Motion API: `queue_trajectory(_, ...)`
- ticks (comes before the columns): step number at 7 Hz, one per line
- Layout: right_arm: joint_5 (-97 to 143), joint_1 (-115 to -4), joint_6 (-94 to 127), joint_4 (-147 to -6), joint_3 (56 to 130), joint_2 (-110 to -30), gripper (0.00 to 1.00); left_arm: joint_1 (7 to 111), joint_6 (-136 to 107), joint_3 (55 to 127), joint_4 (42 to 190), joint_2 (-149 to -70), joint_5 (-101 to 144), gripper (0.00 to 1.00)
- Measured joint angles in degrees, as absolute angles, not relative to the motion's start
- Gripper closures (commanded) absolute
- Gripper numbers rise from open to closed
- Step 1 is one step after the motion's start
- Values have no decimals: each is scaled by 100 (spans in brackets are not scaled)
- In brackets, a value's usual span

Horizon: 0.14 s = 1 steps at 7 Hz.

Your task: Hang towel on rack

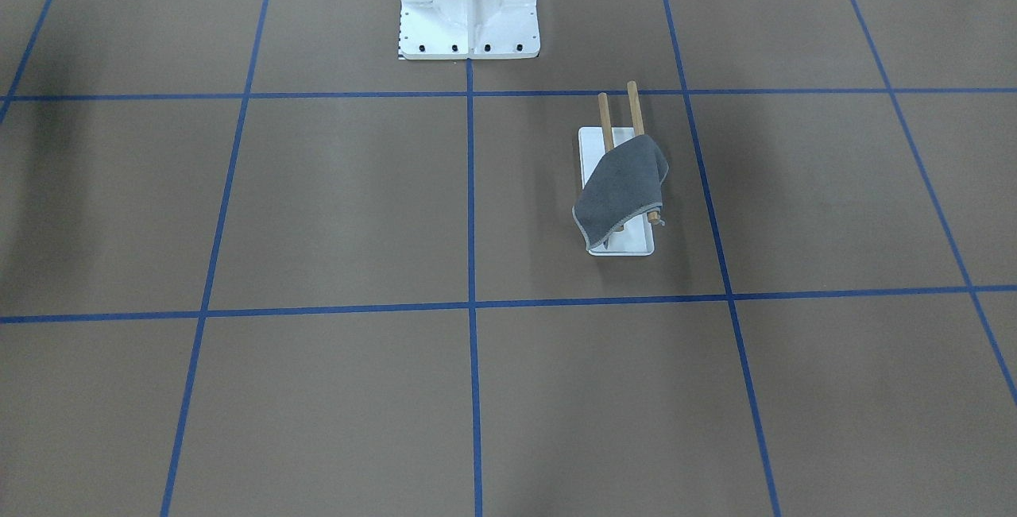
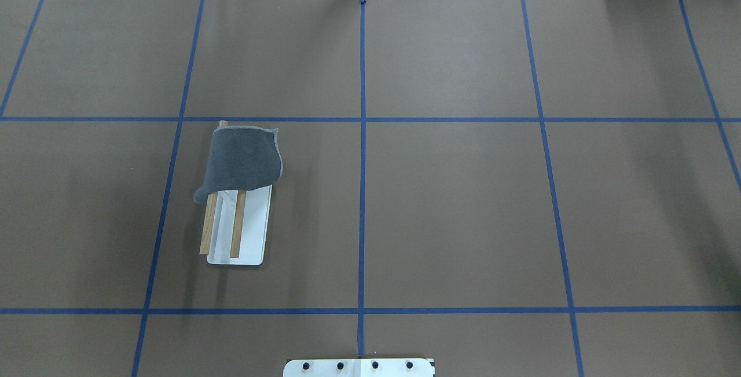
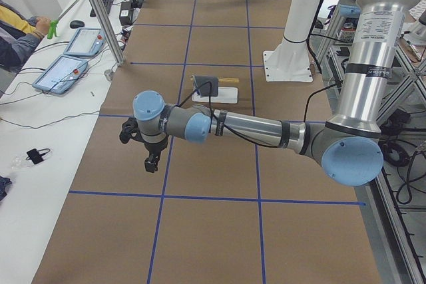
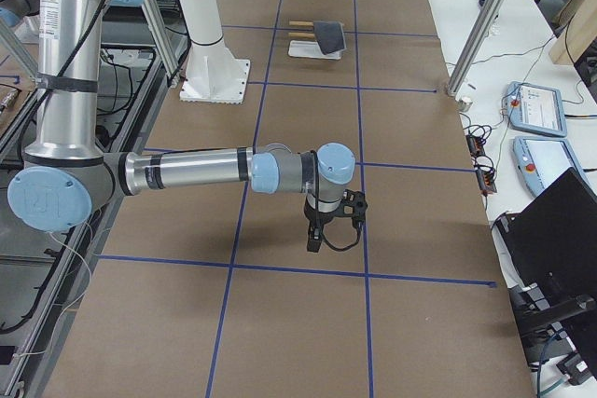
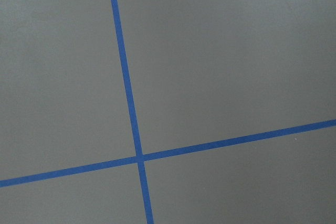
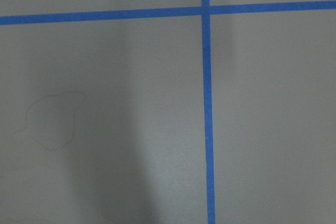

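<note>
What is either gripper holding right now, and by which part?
Nothing visible. The towel is draped over the dowels of the rack, and the left gripper and right gripper hang over the table, away from it. Open or shut cannot be told.

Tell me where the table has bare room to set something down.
The squares on the robot's right of the centre tape line are bare. It is crowded only left of it, where the towel hangs on the rack.

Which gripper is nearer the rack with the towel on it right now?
Left. The left gripper hangs on the same side of the table as the rack; the right gripper hangs toward the opposite end, well away.
</note>
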<state>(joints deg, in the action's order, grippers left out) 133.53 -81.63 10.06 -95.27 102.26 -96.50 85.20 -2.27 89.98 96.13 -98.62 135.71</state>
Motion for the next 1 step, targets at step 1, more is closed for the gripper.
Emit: queue_trajectory(1, 13408, -8226, 1008, -9527, 10219, -9637, 0, 8512, -228, 9000, 9620, -9859, 13570, 2)
